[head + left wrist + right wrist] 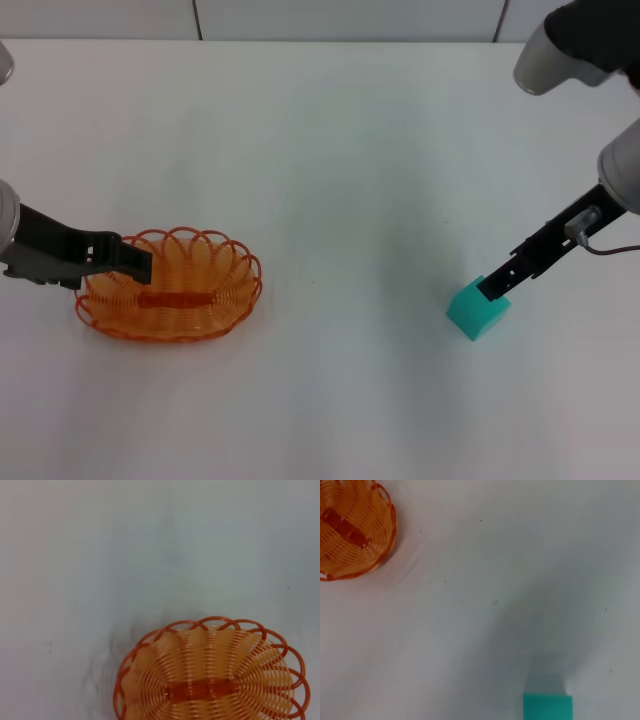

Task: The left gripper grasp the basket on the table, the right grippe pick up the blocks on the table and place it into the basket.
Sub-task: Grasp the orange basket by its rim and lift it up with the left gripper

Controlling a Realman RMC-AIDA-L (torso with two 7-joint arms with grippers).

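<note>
The teal block [477, 310] is set on the bench [340, 150] at the right, below the right end effector [497, 284]; its finger state cannot be told. The basket [170, 285] lies well apart to the left, its long axis left-right, with the left end effector [128, 258] at its left rim, grip not discernible.

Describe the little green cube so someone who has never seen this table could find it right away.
On the white table, look to the robot's right, well away from the orange wire basket with the left gripper at its rim. The teal-green cube sits under the right gripper's tip: the only small, solid, plain-faced block there.
</note>
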